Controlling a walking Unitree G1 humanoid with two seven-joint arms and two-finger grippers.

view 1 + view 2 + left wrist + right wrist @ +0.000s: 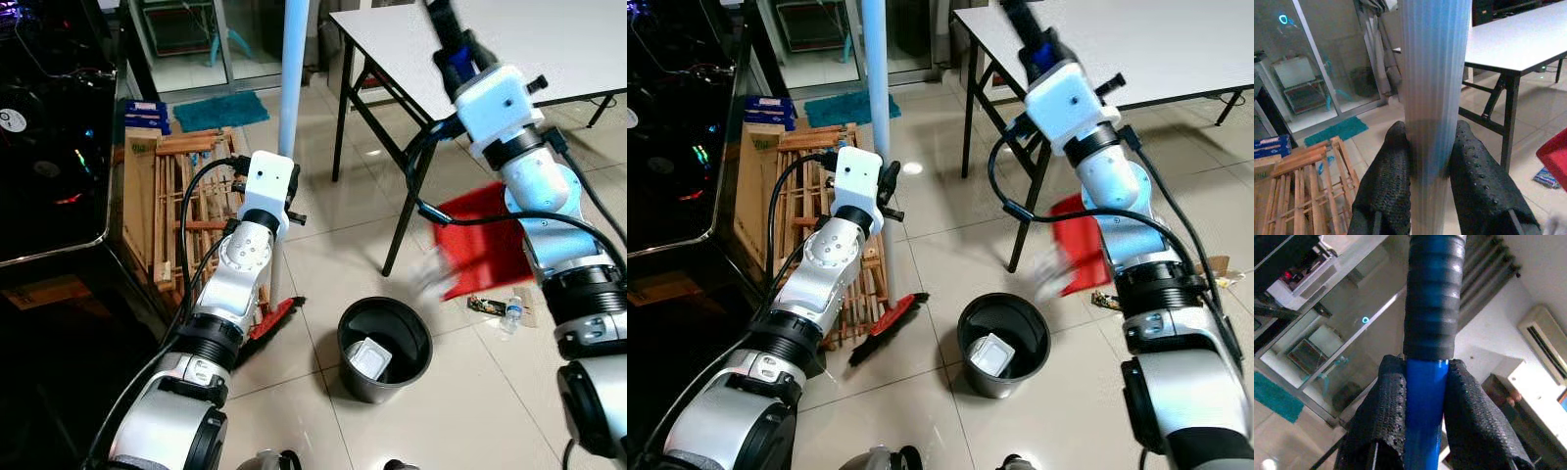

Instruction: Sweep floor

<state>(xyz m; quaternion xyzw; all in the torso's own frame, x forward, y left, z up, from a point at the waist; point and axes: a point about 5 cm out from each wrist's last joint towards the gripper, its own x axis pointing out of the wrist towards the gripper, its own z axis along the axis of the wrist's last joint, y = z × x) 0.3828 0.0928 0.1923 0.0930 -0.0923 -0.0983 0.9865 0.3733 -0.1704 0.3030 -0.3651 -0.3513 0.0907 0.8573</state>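
You have both tools in hand. The left gripper (1430, 196) clamps the pale broom pole (294, 69), its red, black-bristled head (890, 323) resting on the tiled floor (323, 206) beside the black bin (384, 348). The right gripper (1422, 416) pinches the blue dustpan handle (1425, 396), the red dustpan (485, 240) blurred to the right of the bin (likely swinging toward it). Judging by that, you're about to empty it; next, lower the pan beside the small bottle (510, 314) and wrapper (485, 305) still lying by the table (549, 39).

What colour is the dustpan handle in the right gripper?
Blue, with a black ribbed grip above; the right gripper clamps the dustpan handle, clearest in the right wrist view.
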